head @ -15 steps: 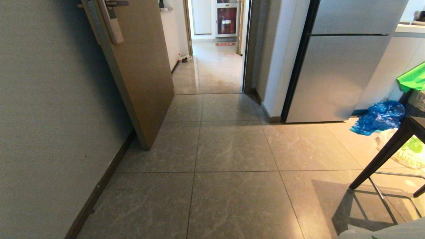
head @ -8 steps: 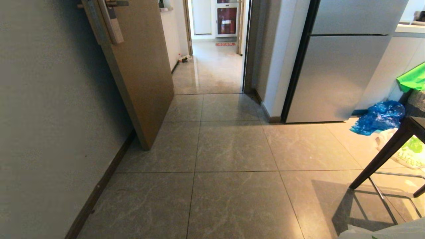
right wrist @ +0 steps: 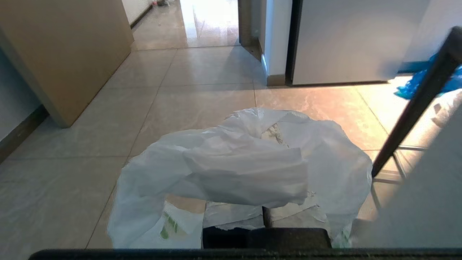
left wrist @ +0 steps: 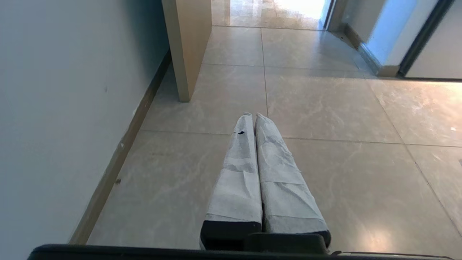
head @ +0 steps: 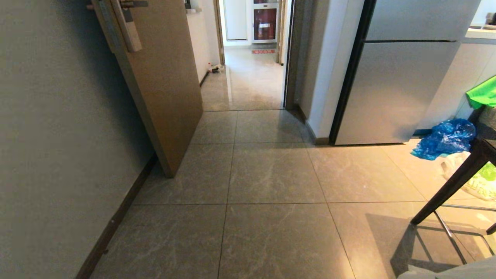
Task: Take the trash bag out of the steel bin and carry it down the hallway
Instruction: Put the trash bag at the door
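The trash bag, thin white plastic with green print, hangs crumpled over my right gripper, which is shut on it well above the floor tiles. The bag hides most of the taped fingers. My left gripper is shut with nothing in it and points along the floor near the left wall. The hallway runs ahead through a doorway, with glossy grey-beige tiles. The steel bin is out of view. Neither arm shows in the head view.
An open wooden door juts from the left wall. A grey fridge stands at the right. A blue bag and another white bag with green print lie beside a dark table leg.
The whole head view has shifted slightly down, so the camera has moved a little. Nothing in the scene has moved of itself.
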Robot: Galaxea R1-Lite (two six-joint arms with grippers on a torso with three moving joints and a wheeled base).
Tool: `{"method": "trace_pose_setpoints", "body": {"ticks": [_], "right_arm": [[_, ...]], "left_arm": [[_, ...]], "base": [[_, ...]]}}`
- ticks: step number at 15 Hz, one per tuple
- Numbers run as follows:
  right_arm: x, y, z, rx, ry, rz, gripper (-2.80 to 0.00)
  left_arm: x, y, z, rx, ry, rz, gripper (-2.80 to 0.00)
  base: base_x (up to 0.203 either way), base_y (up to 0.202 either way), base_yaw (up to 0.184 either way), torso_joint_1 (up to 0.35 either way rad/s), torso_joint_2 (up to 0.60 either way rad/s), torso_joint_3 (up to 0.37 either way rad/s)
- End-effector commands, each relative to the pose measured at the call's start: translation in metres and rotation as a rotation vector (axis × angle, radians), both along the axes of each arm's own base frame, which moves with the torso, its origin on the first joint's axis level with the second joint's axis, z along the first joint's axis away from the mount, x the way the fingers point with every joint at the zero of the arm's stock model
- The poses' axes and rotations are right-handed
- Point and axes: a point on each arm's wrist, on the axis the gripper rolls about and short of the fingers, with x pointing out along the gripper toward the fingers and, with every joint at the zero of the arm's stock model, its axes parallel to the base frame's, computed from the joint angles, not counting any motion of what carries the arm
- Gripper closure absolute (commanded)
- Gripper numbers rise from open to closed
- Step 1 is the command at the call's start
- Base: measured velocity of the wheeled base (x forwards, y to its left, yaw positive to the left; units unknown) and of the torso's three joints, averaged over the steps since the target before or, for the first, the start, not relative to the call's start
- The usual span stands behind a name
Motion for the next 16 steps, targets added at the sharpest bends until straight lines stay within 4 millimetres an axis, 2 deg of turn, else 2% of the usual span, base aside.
{"method": "trace_pose_setpoints", "body": {"ticks": [1, 16], "right_arm": [[0.0033, 0.0000, -0.0110, 0.000, 0.040, 0.000, 0.00], [0.0033, 0.0000, -0.0110, 0.000, 0.040, 0.000, 0.00]], "left_arm": [[0.0001, 0.0000, -0.0003, -0.006, 0.000, 0.001, 0.00], [0.0001, 0.0000, -0.0003, -0.010, 0.000, 0.001, 0.00]], "base": [[0.196, 0.000, 0.001, -0.002, 0.00, 0.016], [0.192, 0.000, 0.002, 0.002, 0.00, 0.003]]}}
